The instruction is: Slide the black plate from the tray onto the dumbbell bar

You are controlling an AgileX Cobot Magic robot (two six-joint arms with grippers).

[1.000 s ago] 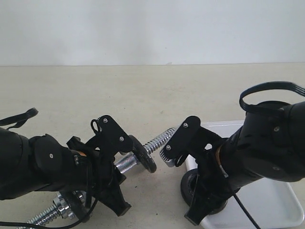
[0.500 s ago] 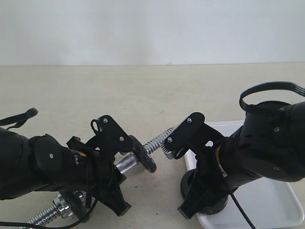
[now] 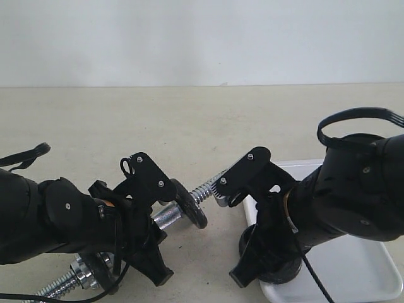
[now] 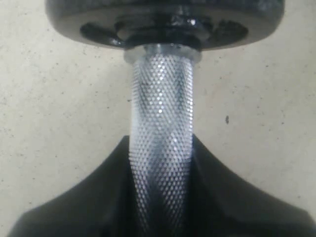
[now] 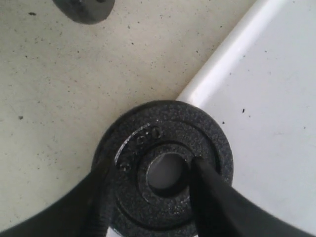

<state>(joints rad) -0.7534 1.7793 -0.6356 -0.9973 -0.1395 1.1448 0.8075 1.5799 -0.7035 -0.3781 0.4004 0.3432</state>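
Exterior view is showing two black arms working low over a beige bench (image 3: 189, 126). On the left of the frame, the left hand (image 3: 153, 225) is clamping the dumbbell bar (image 3: 203, 189) by its knurled middle. It is holding the bar slanted, so the threaded end is pointing up toward the centre of the frame. One black disc (image 3: 191, 207) is already sitting on the bar just past that hand. A second disc (image 3: 104, 265) with a chrome collar (image 3: 81, 276) is sitting at the bar's low end, in the lower left corner.

Left wrist view is showing the knurled bar running between two black fingers (image 4: 232, 197) and touching both, with the near disc filling the top of the frame.

On the right of the exterior frame, the right hand (image 3: 235, 235) is holding its fingers part open over the black plate (image 3: 281, 276) at the near left corner of the white tray (image 3: 372, 265). The plate is lying below and to the right of the bar's threaded tip, apart from it and not on the bar.

Right wrist view is showing the two fingers over the plate's face, one on either side of the centre hole, with nothing pinched between them. The plate is straddling the tray's rounded corner, with part of it over the white floor and part over the bench.
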